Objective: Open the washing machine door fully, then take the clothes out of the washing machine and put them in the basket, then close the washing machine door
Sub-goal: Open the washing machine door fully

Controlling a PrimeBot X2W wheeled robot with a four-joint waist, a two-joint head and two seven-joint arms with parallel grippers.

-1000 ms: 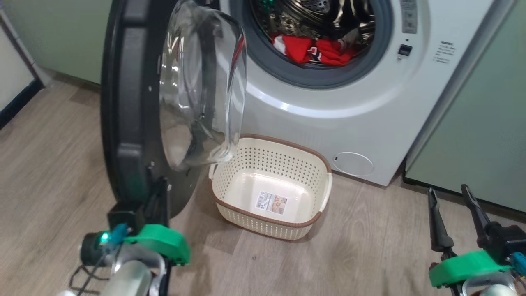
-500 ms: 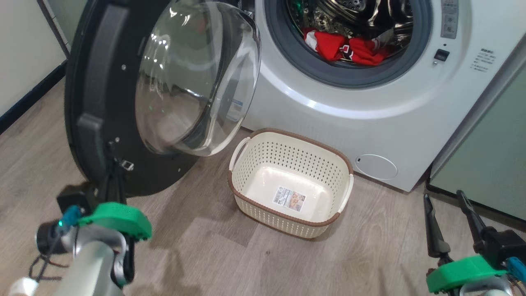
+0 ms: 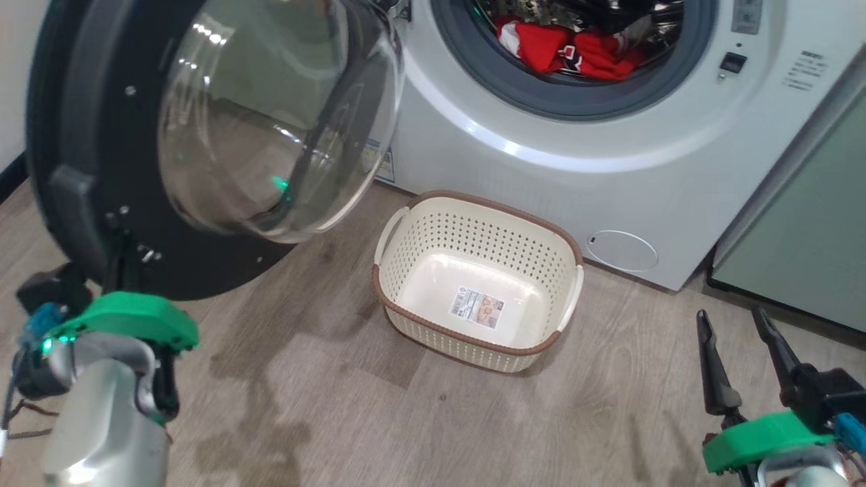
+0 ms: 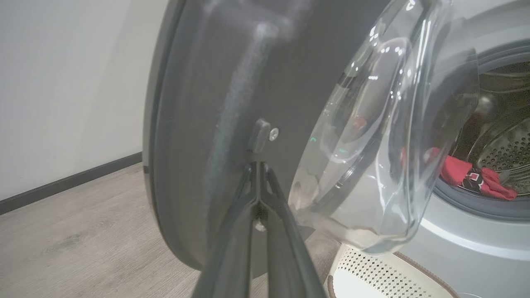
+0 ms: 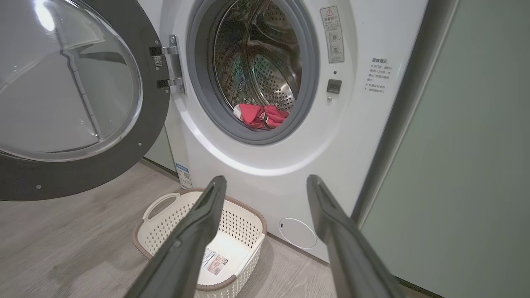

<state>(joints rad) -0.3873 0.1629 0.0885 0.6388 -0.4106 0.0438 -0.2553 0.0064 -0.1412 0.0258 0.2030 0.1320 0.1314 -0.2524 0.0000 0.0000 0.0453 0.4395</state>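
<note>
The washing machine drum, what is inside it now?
A crumpled red garment lies at the bottom of the perforated steel drum, near the grey gasket. Whatever lies under it is covered.

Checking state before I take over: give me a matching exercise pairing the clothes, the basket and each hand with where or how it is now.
Things:
1. the clothes
2. the basket
3. left hand
4. right hand

States:
A. open, holding nothing
B. on the floor, no clothes inside
C. shut, tips by the washing machine door
D. inside the washing machine

Pairs: 1-D, 2-B, 3-C, 4-A
</note>
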